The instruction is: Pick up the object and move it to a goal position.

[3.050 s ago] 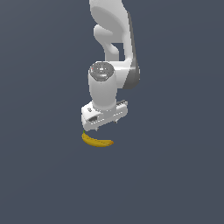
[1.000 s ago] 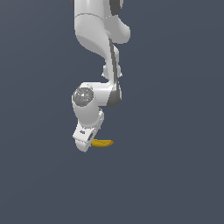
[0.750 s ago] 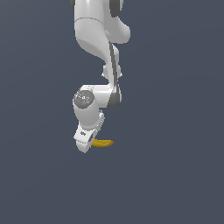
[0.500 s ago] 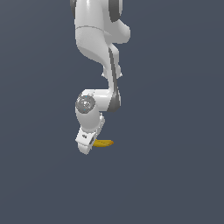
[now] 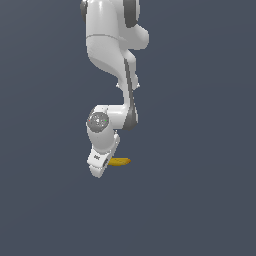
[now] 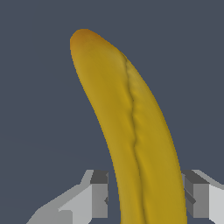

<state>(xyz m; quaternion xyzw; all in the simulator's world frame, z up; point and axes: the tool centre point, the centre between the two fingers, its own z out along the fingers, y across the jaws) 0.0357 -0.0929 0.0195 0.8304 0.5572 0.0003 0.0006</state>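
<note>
The yellow banana (image 5: pixel 121 161) sticks out to the exterior view's right from behind my gripper (image 5: pixel 101 167), low in the scene. In the wrist view the banana (image 6: pixel 131 113) runs lengthwise between my two grey fingers, its brownish end pointing away from the hand. The gripper (image 6: pixel 145 199) has its jaws close against the banana's sides, one fingertip (image 6: pixel 99 192) on each side of it. The stem end is hidden below the frame. I cannot tell whether the banana rests on the surface or is off it.
The white arm (image 5: pixel 112 45) stands over the gripper, bent at the wrist (image 5: pixel 100 122). All around is one plain dark grey-blue surface with no other object or edge in view.
Over the last second the wrist has sunk a little and edged to the exterior view's right. The banana has stayed at almost the same spot beside the hand.
</note>
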